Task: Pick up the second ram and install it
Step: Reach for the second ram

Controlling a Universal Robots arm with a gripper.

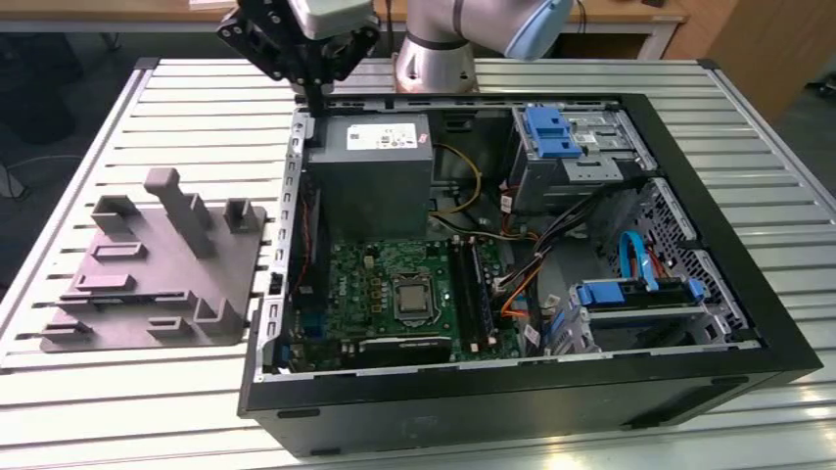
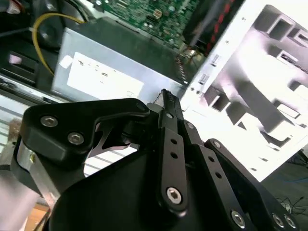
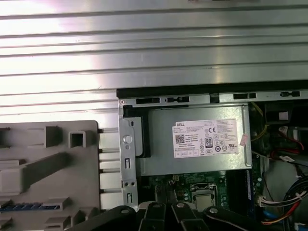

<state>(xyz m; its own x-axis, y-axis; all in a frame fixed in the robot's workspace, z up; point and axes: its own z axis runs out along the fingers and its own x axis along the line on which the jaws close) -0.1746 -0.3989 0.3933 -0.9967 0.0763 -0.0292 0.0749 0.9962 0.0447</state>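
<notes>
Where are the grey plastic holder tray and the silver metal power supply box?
Grey plastic holder tray (image 1: 163, 284): exterior view, its flat base.
Silver metal power supply box (image 1: 370, 191): exterior view, its unlabelled face.

Open black computer case on slatted metal table; grey holder tray at nine o'clock. Inside: grey power supply at twelve, green board at six, blue brackets toward two, perhaps drive bays.

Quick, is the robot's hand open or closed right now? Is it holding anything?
Gripper: shut, fingers pressed together, nothing seen between them.
</notes>
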